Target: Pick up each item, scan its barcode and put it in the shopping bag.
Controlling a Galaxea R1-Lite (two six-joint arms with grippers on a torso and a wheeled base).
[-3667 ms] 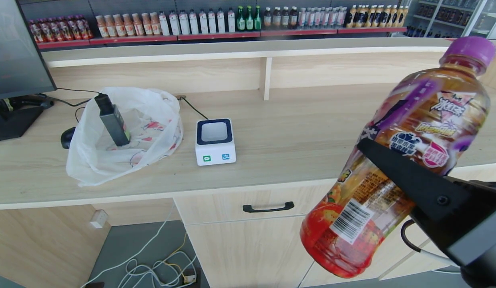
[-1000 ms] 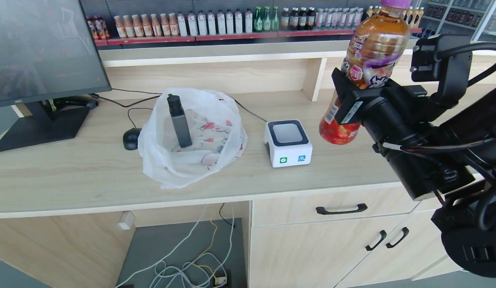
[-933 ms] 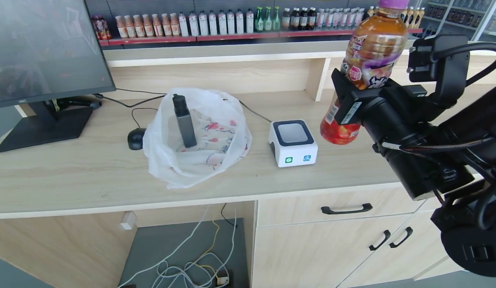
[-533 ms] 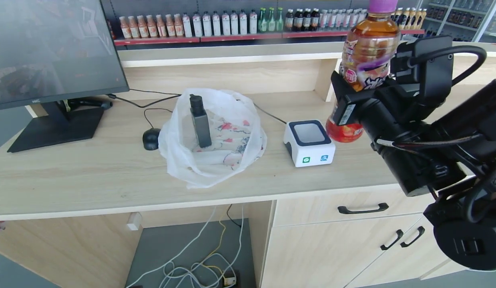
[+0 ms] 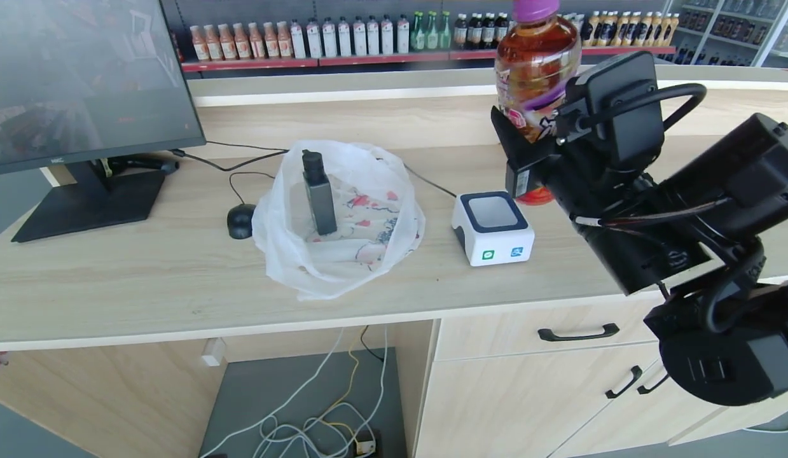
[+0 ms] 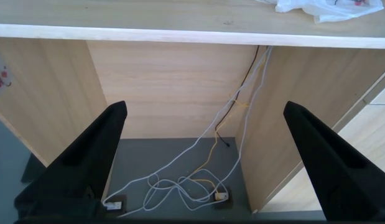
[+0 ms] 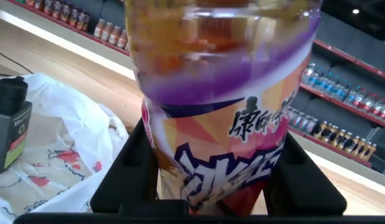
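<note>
beside scanner (image 5: 492, 228), r gripper (image 5: 526, 156) clamps bottle (image 5: 535, 67) upright

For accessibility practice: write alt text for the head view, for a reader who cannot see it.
The right pincer holds a purple-capped bottle upright over a wooden counter, close to a white scanner. Further left, a white shopping bag holds a grey bottle, beside a mouse and monitor.

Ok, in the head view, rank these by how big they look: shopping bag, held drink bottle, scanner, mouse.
1. shopping bag
2. drink bottle, though it is nearer the camera and partly hidden, so this is unsure
3. scanner
4. mouse
</note>
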